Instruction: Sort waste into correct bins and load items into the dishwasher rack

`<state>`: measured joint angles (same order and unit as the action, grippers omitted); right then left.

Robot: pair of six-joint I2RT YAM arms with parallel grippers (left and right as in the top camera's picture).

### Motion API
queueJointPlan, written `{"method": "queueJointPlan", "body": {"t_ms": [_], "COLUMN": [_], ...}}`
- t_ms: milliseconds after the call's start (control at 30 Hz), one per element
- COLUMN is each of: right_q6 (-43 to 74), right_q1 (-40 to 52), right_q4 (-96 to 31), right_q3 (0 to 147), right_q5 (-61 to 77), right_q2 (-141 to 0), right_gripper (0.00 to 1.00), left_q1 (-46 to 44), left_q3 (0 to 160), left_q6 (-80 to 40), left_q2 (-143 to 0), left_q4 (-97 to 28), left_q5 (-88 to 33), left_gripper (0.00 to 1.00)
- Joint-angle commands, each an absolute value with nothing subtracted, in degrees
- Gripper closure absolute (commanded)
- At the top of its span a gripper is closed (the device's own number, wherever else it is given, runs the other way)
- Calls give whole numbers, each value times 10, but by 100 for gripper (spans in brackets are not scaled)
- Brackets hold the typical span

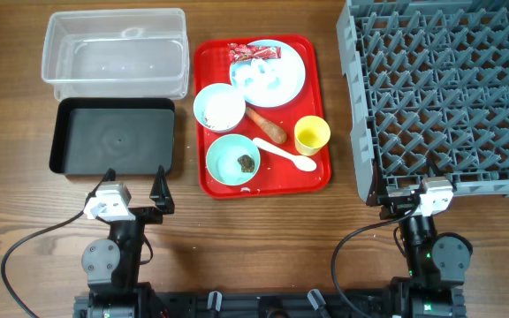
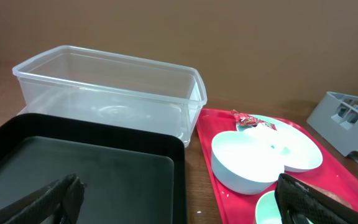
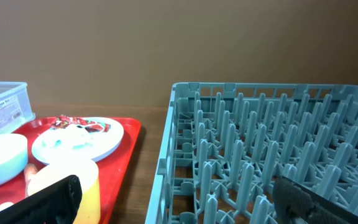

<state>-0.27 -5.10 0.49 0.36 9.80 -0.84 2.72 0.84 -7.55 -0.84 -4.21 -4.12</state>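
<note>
A flat red serving tray sits at the middle of a wooden table. A plain brown wall stands behind.

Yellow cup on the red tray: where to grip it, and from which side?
Pinch the wall of the yellow cup at the rim, one of the fingers inside and one outside, coming down from above on the side facing the dishwasher rack. It stands upright, mouth open; the white spoon lies close on its other side, so the rack side is likely freer.

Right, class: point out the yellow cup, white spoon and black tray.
yellow cup [image 1: 312, 134], overhead view, inner base
white spoon [image 1: 281, 152], overhead view, handle middle
black tray [image 1: 113, 138], overhead view, bare floor
</note>
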Motion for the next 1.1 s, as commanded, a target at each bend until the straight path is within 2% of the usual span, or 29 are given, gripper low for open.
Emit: {"method": "queueJointPlan", "body": {"t_ms": [0,900,1067], "right_q6": [2,3,113], "right_q1": [-47,-47,-47], "right_q4": [8,8,8], "right_q3": [3,3,3], "right_q5": [90,91,90], "right_q2": [-10,-10,-10], "right_gripper": [0,0,0], "left_q1": [23,23,23], "left_q3": [3,3,3], "left_q6": [-68,-68,-68], "left_q2": [-2,-2,-2], "left_q4": [-41,-41,-41], "left_q5": [-35,-31,-31], "left_gripper": [0,0,0]}}
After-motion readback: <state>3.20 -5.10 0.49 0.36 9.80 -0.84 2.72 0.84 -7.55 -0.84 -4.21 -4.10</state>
